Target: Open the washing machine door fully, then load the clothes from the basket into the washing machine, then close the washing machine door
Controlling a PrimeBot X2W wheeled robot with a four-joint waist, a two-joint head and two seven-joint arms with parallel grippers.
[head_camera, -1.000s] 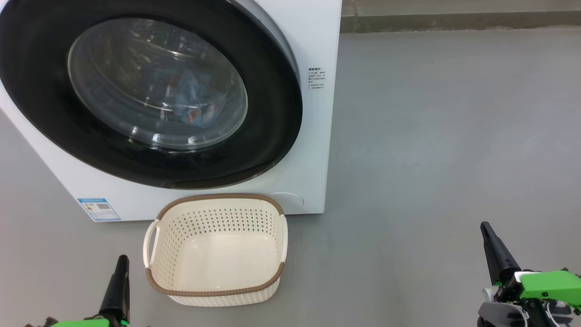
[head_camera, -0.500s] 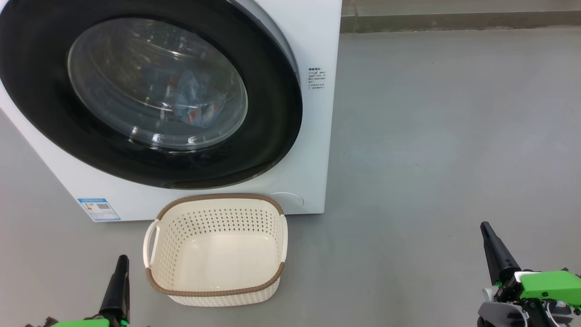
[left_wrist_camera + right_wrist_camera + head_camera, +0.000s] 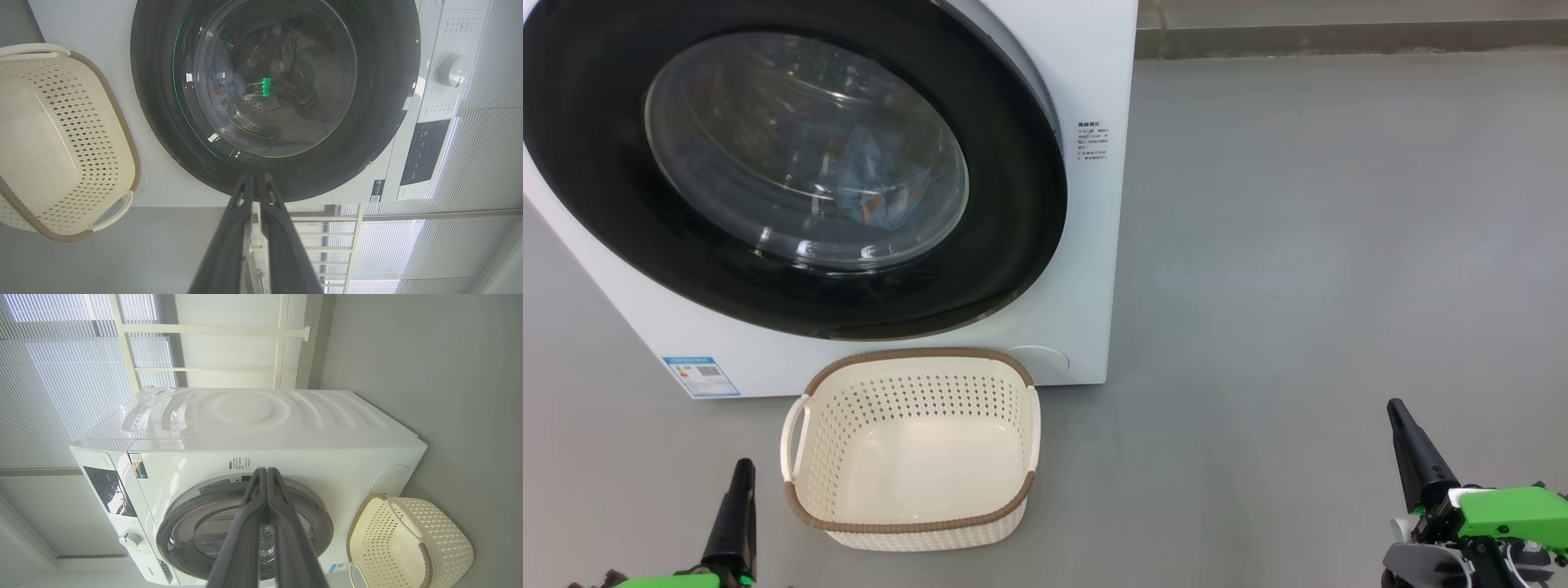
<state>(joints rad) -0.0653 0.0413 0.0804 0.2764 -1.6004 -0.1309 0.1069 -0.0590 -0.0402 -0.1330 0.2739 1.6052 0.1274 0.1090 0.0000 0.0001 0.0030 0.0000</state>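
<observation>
Washing machine door (image 3: 805, 151) sits slightly ajar on the washing machine (image 3: 1094, 261). It has a wide glossy black rim and a bulging clear glass centre with reflections. Through the glass I see clothes (image 3: 878, 184) low in the drum, light blue with an orange patch. The machine is a white box on the grey floor (image 3: 1298, 245), with a blue label sticker (image 3: 701, 376) at its lower front corner.

Basket (image 3: 907, 525) stands on the floor just in front of the machine, below the door. Can't tell if its far rim touches the machine. It's cream with perforated walls, a brown woven-look rim and white side handles, bare bottom showing.

My left hand (image 3: 743, 467) is just left of the basket, fingers pinched together, holding nothing. My right hand (image 3: 1396, 407) is well off to the right over bare floor, also pinched together, empty.
</observation>
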